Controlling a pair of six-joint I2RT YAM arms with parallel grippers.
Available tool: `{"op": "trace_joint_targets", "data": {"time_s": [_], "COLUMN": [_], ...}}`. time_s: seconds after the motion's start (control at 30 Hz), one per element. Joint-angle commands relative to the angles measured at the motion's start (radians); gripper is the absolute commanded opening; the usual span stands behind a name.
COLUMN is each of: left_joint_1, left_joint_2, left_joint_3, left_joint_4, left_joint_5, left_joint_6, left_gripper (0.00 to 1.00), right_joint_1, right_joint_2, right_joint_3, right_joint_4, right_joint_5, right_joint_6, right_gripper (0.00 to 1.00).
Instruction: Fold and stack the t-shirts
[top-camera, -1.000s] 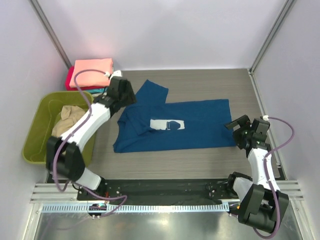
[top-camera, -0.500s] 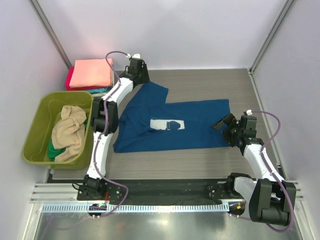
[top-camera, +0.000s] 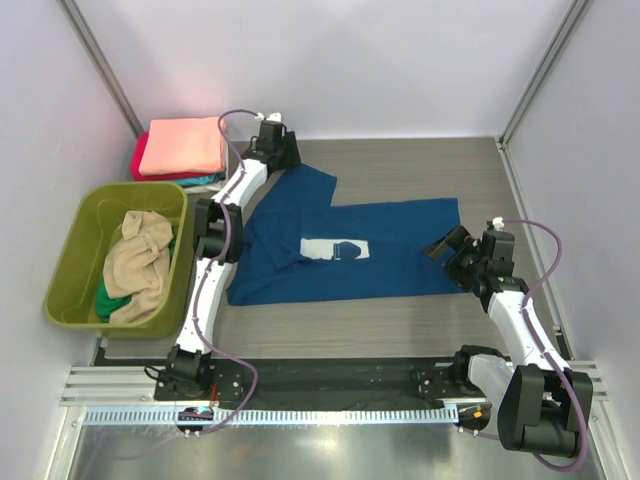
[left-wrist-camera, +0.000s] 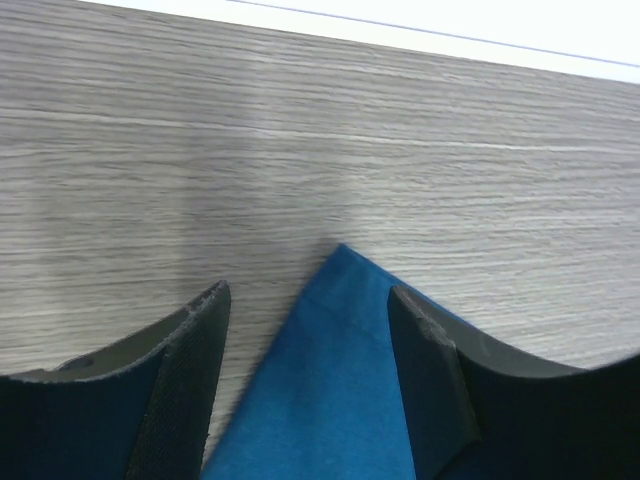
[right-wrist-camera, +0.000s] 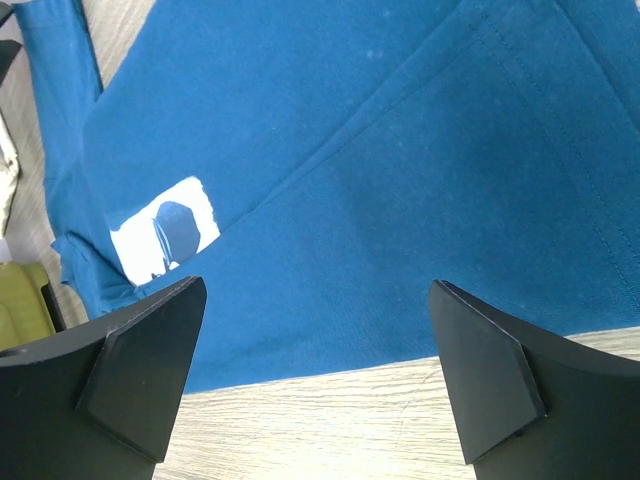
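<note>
The navy blue t-shirt (top-camera: 400, 250) lies spread flat in the middle of the grey wood-grain surface (top-camera: 420, 160), its white patch (top-camera: 335, 249) facing up just left of centre. One pointed flap of the cloth reaches out toward 11 o'clock from the body of the shirt.

The left arm is stretched far across the surface to that flap. In the left wrist view the left gripper (left-wrist-camera: 308, 300) stands partly open, one of its fingers (left-wrist-camera: 190, 370) on each side of the blue corner. The tip of the cloth lies between the jaws, unclamped and flat on the surface.

The right gripper (right-wrist-camera: 318, 290) sits at the shirt's 3 o'clock edge with its jaws spread wide and nothing in them. From its wrist view it hangs above the blue cloth near the hem, with a strip of bare surface showing at the bottom.

At 10 o'clock on the surface is a folded pile: the salmon-pink shirt (top-camera: 182, 146) on top, the red shirt (top-camera: 140, 162) under it, and a teal edge (top-camera: 200, 181) at the bottom. At 9 o'clock stands the olive-green tub (top-camera: 70, 255), with the crumpled tan shirt (top-camera: 135, 260) inside and a bit of the green shirt (top-camera: 107, 300) below it.
</note>
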Motion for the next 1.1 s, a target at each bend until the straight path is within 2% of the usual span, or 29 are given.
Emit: {"op": "trace_joint_targets", "data": {"time_s": [0.0, 0.03, 0.13, 0.17, 0.23, 0.27, 0.37, 0.57, 0.77, 0.9, 1.07], "left_joint_1": [-0.002, -0.004, -0.01, -0.01, -0.009, -0.005, 0.005, 0.073, 0.157, 0.186, 0.214], "left_joint_2": [0.006, 0.005, -0.006, -0.008, -0.009, -0.009, -0.006, -0.002, 0.052, 0.087, 0.089], "left_joint_3": [0.029, 0.026, 0.009, 0.006, 0.002, 0.002, 0.0, -0.064, -0.087, -0.077, -0.13], "left_joint_4": [0.007, 0.006, 0.01, 0.012, 0.01, 0.013, 0.016, 0.123, 0.24, 0.276, 0.342], "left_joint_5": [0.077, 0.103, 0.118, 0.119, 0.122, 0.132, 0.134, 0.302, 0.457, 0.505, 0.539], "left_joint_6": [0.025, 0.029, 0.048, 0.048, 0.048, 0.048, 0.023, -0.078, -0.268, -0.34, -0.409], "left_gripper": [0.61, 0.61, 0.47, 0.36, 0.23, 0.13, 0.0, 0.0, 0.0, 0.0, 0.0], "right_joint_1": [0.004, 0.006, 0.004, 0.006, 0.004, 0.004, 0.004, 0.003, 0.004, 0.006, 0.004], "right_joint_2": [0.014, 0.02, 0.032, 0.037, 0.049, 0.063, 0.117, 0.319, 0.656, 0.877, 1.078], "right_joint_3": [0.001, 0.001, 0.016, 0.023, 0.053, 0.067, 0.136, 0.352, 0.639, 0.893, 1.064], "right_joint_4": [0.048, 0.048, 0.049, 0.048, 0.049, 0.049, 0.051, 0.058, 0.055, 0.008, -0.054], "right_joint_5": [0.01, 0.016, 0.041, 0.047, 0.071, 0.079, 0.113, 0.297, 0.473, 0.498, 0.498], "right_joint_6": [-0.007, -0.009, -0.01, -0.01, -0.01, -0.006, -0.01, -0.03, -0.024, -0.07, -0.099], "right_gripper": [1.0, 1.0, 1.0, 1.0, 1.0, 1.0, 1.0, 0.99, 0.93, 0.87, 0.83]}}
